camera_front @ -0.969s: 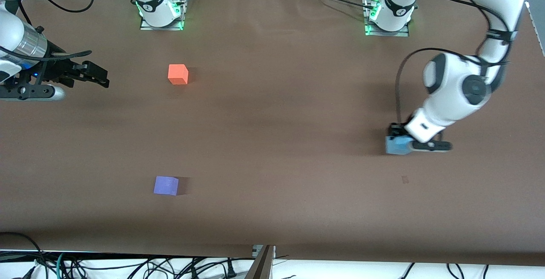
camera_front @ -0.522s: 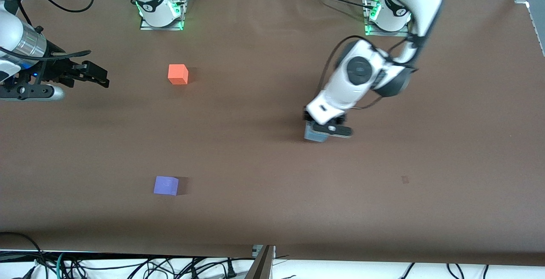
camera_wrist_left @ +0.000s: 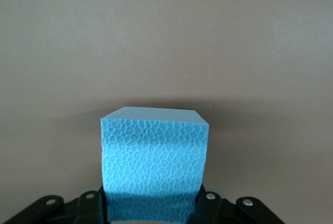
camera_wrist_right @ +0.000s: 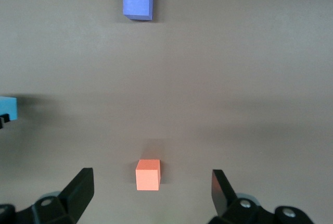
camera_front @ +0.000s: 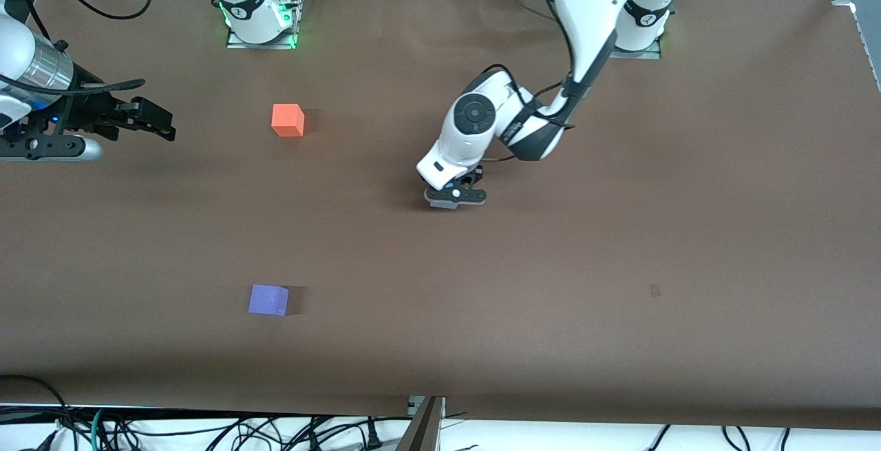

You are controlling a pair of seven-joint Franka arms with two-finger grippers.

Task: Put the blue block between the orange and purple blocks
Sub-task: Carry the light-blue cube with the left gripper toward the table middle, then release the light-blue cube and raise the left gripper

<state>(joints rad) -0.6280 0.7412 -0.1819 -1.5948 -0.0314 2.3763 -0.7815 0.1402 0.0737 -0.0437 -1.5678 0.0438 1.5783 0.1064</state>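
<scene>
The left gripper [camera_front: 454, 197] hangs low over the middle of the brown table [camera_front: 619, 244], and it is clamped on the blue block [camera_wrist_left: 153, 156]. The left wrist view shows it plainly: the block's pebbled blue face rises straight out from between the two black fingers [camera_wrist_left: 89, 206], which press on its two sides, with bare table all around it. From the front camera the block is almost wholly hidden under the gripper; only a grey-blue sliver peeks out beneath the fingers.

The orange block [camera_front: 288, 120] sits on the table toward the right arm's end from the left gripper, well apart from it. The purple block [camera_front: 268, 299] lies toward that same end too, nearer to the front camera than the orange one, and also well apart from the gripper. The stretch of table between the two blocks is bare brown surface.

The right gripper [camera_front: 157, 122] waits in the air at the right arm's end of the table, its fingers spread wide with nothing between them. Its wrist view looks across at the orange block [camera_wrist_right: 148, 174] close by, the purple block [camera_wrist_right: 138, 2] farther off, and a corner of the blue block [camera_wrist_right: 8, 108] at the edge.
</scene>
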